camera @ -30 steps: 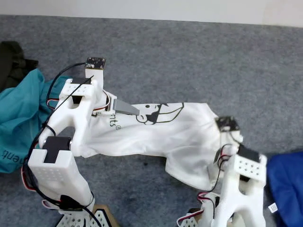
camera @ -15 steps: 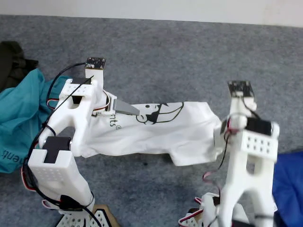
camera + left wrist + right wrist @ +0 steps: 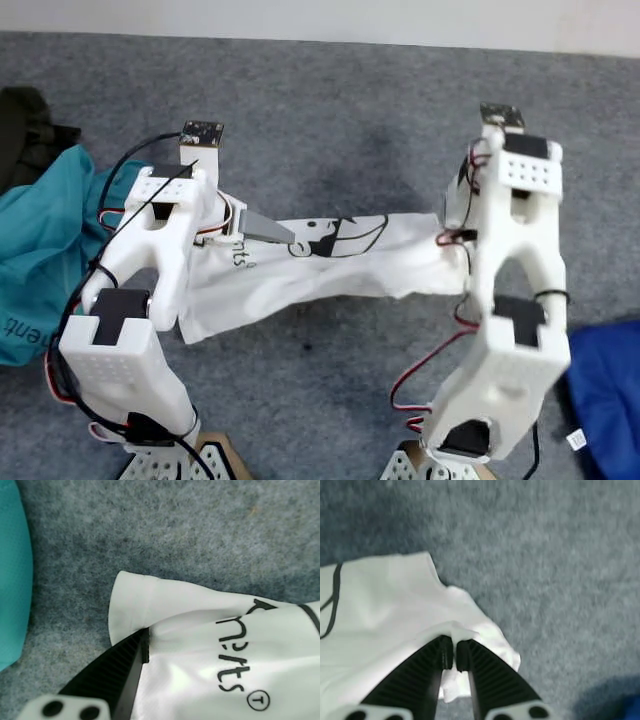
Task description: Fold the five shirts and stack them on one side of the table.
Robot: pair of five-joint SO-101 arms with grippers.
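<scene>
A white shirt (image 3: 330,270) with black print lies stretched across the grey table between both arms. My left gripper (image 3: 283,238) is open at the shirt's left end near the print; in the left wrist view its black finger (image 3: 120,667) touches a fold of the white shirt (image 3: 210,640). My right gripper (image 3: 453,241) holds the shirt's right end. In the right wrist view, the right gripper (image 3: 454,653) has its black fingers pressed together on a bunched edge of the white shirt (image 3: 385,605).
A teal shirt (image 3: 40,250) lies crumpled at the table's left edge, with a dark garment (image 3: 25,125) behind it. A blue shirt (image 3: 605,385) lies at the right edge. Bare grey table surface (image 3: 350,120) extends behind the white shirt.
The right arm rose and swung from the near side toward the far side, dragging the shirt's right end with it. The hanging lower fold was pulled up and the shirt drawn taut. The left arm stayed still.
</scene>
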